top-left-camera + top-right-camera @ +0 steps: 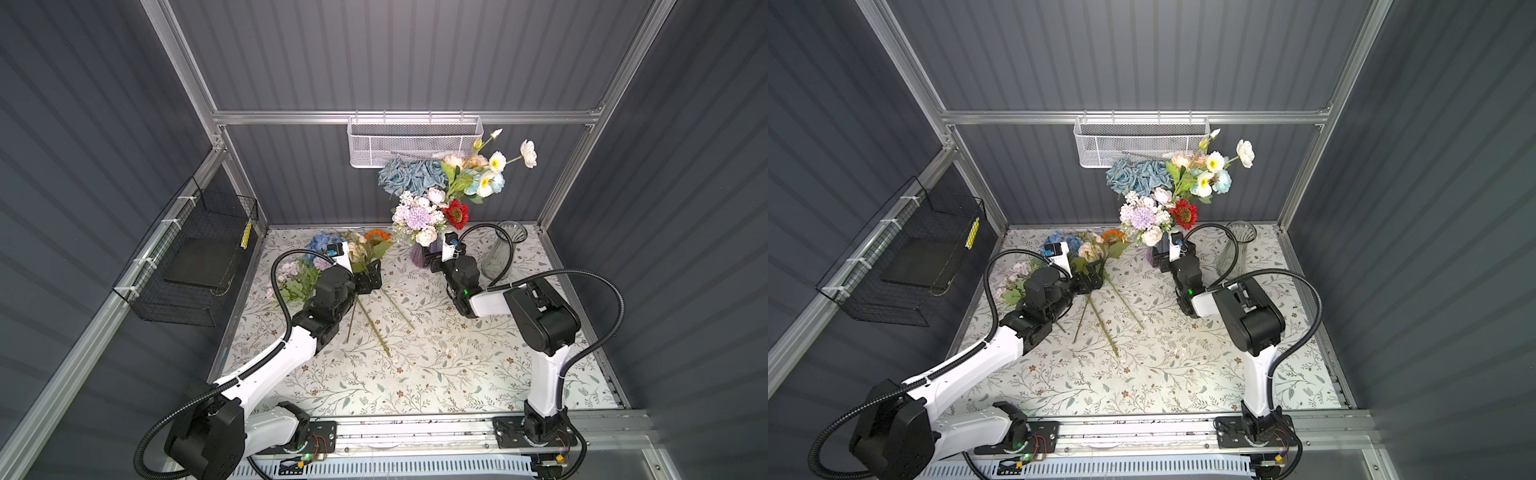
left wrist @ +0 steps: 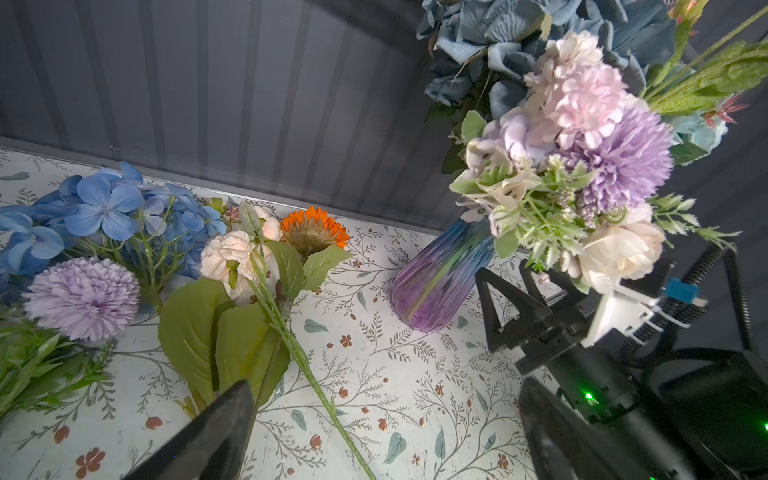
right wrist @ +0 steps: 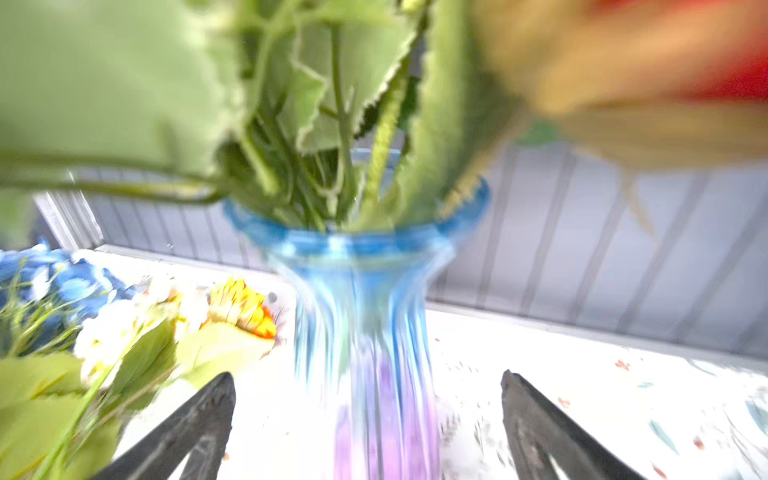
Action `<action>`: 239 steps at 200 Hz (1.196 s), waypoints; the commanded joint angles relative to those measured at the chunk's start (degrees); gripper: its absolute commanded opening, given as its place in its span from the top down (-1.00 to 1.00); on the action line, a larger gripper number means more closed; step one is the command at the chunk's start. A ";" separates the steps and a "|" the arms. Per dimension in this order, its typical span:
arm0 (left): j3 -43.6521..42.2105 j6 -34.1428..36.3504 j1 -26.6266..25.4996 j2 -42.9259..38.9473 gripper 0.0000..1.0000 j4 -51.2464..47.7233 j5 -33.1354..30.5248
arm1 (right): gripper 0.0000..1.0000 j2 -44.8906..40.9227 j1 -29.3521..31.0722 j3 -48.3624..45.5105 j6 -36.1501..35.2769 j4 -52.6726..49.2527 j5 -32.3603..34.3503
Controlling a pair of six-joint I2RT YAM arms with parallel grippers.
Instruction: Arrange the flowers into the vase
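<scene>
My right pincer (image 3: 365,376) stands wide, jaws either side of the blue-and-purple glass vase (image 2: 440,282). The vase holds a top-heavy bouquet (image 1: 419,216) near the back edge of the table (image 1: 415,386).

My left pincer (image 2: 386,386) is wide over the loose flowers (image 2: 232,257) by the back-left corner. They look light and floppy. I would pinch 1 stiff stem (image 2: 291,345) low, clear of the leaves (image 2: 187,332).

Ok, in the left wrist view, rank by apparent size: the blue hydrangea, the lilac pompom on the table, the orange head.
1. blue hydrangea, largest, though cut off at the picture's edge.
2. lilac pompom.
3. orange head, smallest; it lies farther from the camera, so real size is unsure.
</scene>
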 commanded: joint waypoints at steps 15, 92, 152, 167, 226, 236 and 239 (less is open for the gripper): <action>1.18 0.39 0.35 1.94 -0.99 2.83 1.16 | -0.98 -8.09 0.25 -10.44 3.43 2.99 1.33; 2.99 6.35 0.35 18.90 -0.99 19.21 7.62 | -0.98 -29.20 -0.16 -25.58 4.66 -11.55 7.75; 9.04 10.87 -2.98 35.16 -0.99 36.17 9.97 | -0.98 -48.42 -8.42 -27.98 13.18 -37.55 10.67; 11.67 11.44 -4.23 38.74 -0.99 38.16 9.62 | -0.98 -51.70 -10.77 -27.04 11.84 -41.90 10.82; 23.27 13.96 -7.19 50.41 -0.99 41.85 9.28 | -0.98 -51.42 -21.38 -25.05 9.97 -42.87 5.57; 25.37 13.55 -7.21 52.75 -1.00 43.38 8.98 | -0.98 -51.42 -21.94 -25.22 10.69 -41.93 4.63; 26.02 13.42 -7.21 53.40 -0.99 43.69 8.69 | -0.98 -51.40 -22.05 -25.27 10.91 -41.74 4.24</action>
